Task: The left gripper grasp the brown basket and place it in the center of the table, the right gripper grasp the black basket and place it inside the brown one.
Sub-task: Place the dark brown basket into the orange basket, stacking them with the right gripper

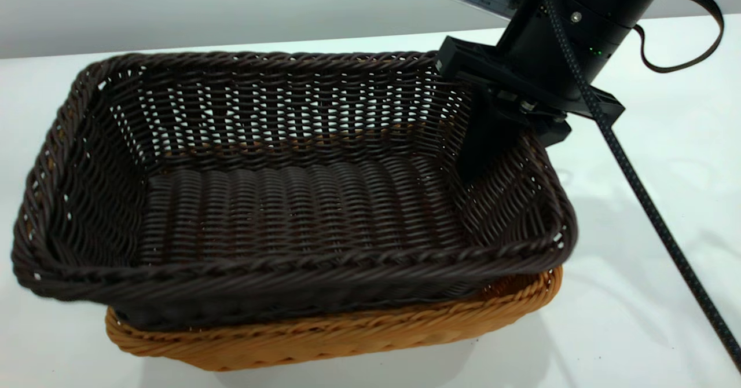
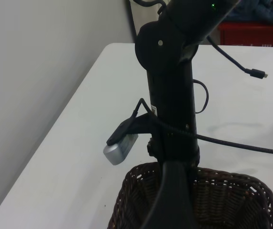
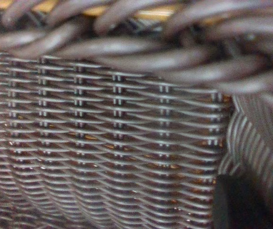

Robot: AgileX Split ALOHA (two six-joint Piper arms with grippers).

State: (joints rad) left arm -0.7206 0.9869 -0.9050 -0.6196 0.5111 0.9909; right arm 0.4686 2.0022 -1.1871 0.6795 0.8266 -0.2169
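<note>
The black basket (image 1: 289, 202) rests tilted inside the brown basket (image 1: 347, 336) on the white table (image 1: 637, 295), with its left end overhanging the brown rim. My right gripper (image 1: 509, 145) straddles the black basket's right end wall. One finger (image 1: 480, 139) is inside the wall and the other is outside, shut on it. The right wrist view shows the dark weave (image 3: 103, 143) up close, with one finger (image 3: 236, 205) against it. The left gripper is outside the exterior view. Its wrist view shows only a dark blurred part (image 2: 172, 210), with the right arm (image 2: 169, 95) and the black basket (image 2: 222, 200) beyond.
The right arm's braided cable (image 1: 654, 214) runs down across the table at the right. Its looped strap (image 1: 694, 40) hangs beside the wrist. A grey camera module (image 2: 119, 150) sits on the right arm. A red box (image 2: 253, 33) stands at the table's far edge.
</note>
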